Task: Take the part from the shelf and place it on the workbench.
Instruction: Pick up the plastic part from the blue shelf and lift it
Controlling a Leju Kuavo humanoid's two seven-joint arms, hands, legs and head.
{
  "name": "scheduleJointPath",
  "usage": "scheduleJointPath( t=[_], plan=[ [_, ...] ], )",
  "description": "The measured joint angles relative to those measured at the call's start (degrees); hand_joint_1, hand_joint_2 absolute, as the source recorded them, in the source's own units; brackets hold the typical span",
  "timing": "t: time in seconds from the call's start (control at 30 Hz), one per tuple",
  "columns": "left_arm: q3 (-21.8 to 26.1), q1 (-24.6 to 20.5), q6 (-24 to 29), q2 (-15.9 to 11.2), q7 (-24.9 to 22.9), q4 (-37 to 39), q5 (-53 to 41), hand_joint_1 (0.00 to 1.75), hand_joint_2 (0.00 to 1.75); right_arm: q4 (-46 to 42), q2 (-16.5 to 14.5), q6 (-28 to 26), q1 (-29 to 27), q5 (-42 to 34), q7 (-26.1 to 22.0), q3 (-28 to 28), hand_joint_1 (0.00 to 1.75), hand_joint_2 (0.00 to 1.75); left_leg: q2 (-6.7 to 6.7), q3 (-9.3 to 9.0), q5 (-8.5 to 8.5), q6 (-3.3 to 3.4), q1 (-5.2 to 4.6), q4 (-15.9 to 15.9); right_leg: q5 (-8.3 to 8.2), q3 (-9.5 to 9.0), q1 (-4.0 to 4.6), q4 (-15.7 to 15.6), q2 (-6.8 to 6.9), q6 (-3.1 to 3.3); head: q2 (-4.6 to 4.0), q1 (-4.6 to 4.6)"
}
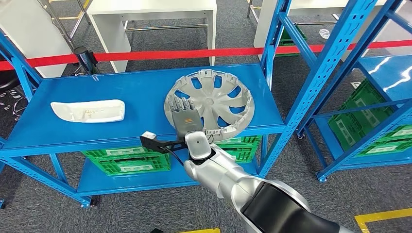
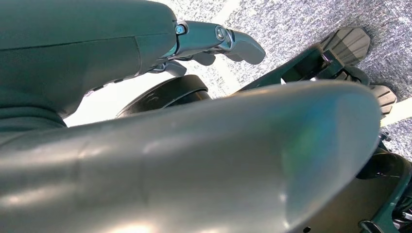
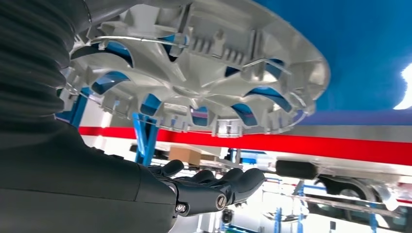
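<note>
Robot hand [image 1: 183, 115] over hubcap [image 1: 221, 99] (shelved).

The right hand [image 1: 183, 114] hides part of the wheel cover [image 1: 221, 101].

A round grey plastic wheel cover [image 1: 210, 105] lies on the blue metal shelf [image 1: 141, 87], right of a long white plastic part [image 1: 88, 110]. Green plastic crates [image 1: 128, 160] sit underneath.

Right arm [image 1: 228, 179] extended forward, right hand [image 1: 184, 115] fingers [image 3: 233, 182] spread, holding nothing
</note>
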State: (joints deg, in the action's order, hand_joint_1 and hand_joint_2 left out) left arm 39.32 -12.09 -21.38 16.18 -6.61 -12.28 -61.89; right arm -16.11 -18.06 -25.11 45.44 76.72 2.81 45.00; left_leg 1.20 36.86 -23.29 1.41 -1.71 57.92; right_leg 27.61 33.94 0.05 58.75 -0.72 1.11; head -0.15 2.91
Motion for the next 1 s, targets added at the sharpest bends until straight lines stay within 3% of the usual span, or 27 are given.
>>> scheduleJointPath(
  t=[0.33, 1.0],
  plan=[
    [0.0, 0.0, 0.0, -0.2, -0.6, 0.0, 0.2, 0.0, 0.0, 0.0, 2.4, -0.2, 0.0, 0.0, 1.4, 0.0, 0.0, 1.75, -0.01, 0.0, 0.0, 0.0, 0.0, 0.0, 0.0, 0.0, -0.01, 0.0, 0.01, 0.0, 0.0, 0.0],
    [0.0, 0.1, 0.0, -0.8, -1.0, 0.0, 1.4, 0.0, 0.0, 0.0, 2.5, -1.0, -1.5, -2.9, 1.0, 0.0, 0.0, 1.75, 0.0, 0.0, -0.01, 0.0, 0.0, 0.0, 0.0, 0.0, 0.0, 0.0, 0.01, 0.0, 0.0, 0.0]
  ],
)
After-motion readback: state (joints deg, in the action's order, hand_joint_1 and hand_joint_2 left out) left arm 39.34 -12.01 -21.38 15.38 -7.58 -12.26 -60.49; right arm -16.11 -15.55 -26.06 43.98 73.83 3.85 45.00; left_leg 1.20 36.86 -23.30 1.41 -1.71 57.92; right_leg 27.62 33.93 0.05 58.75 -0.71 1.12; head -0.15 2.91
